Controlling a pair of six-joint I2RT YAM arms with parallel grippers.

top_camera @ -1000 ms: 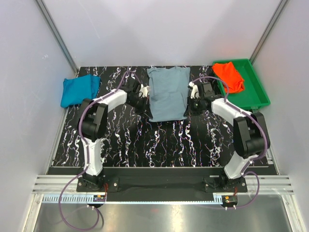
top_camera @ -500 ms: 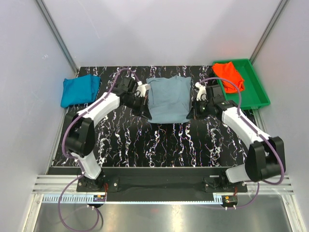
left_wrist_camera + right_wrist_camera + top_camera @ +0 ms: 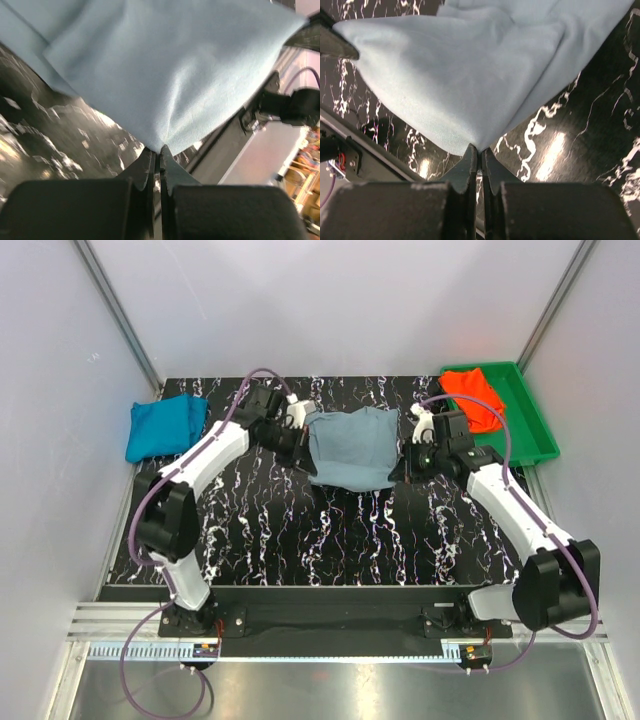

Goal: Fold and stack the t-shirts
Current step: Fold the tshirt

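Black marbled table (image 3: 300, 540); grey-blue t-shirt (image 3: 350, 445) in left fingers (image 3: 144, 172) and right fingers (image 3: 468, 167).

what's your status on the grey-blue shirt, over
Left gripper shut on grey-blue shirt, left edge. Right gripper shut on its right edge. Near edge held up off the table. Nothing in the way; teal shirt far left, orange-red shirt in green tray.

A black, white-veined desk (image 3: 260, 530) carries a folded teal-blue t-shirt (image 3: 163, 426) at its far left, a green tray (image 3: 535, 435) at far right and a grey-blue t-shirt (image 3: 350, 445) at centre, near edge raised.
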